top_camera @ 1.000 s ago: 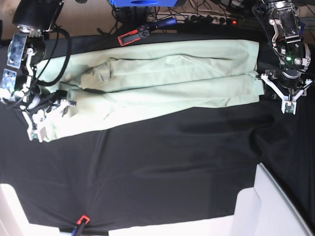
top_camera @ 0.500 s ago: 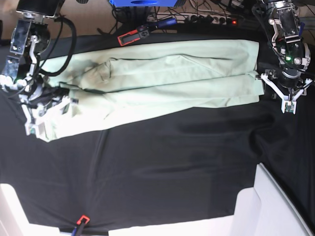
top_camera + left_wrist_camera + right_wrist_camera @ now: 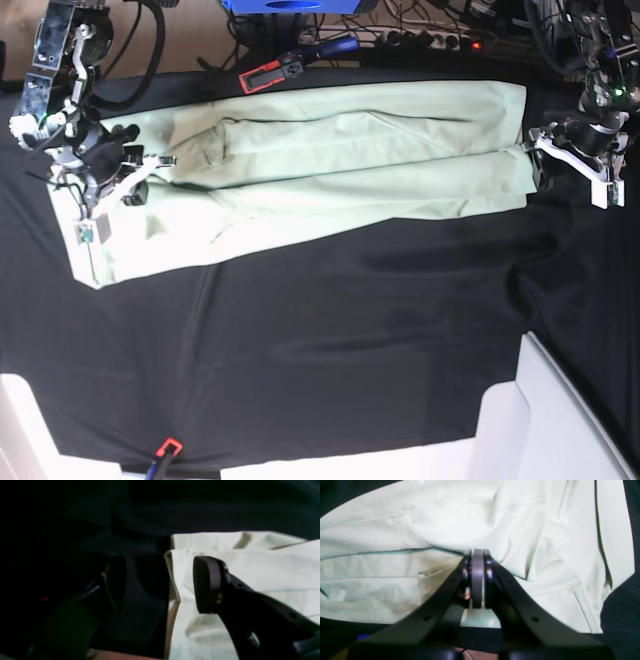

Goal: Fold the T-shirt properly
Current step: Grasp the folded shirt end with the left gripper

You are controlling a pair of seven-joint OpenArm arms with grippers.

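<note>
1. On the black table cloth point(image 3: 330, 330), one plain pale mint-green short-sleeved cotton T-shirt point(image 3: 330, 165) is laid lengthwise along the far side, already doubled into a long band, seemingly so that both ends can be reached by one arm each.
2. At the band's straight end, the left gripper point(image 3: 578, 165) is held with its jaws wide apart; in the left wrist view one pad is seen over the cloth and the other over the shirt's edge, nothing being gripped.
3. At the sleeve end, the right gripper point(image 3: 477, 580) is shut tight above the fabric; whether cloth is pinched cannot be told.
4. Counted: one garment, two grippers.
</note>
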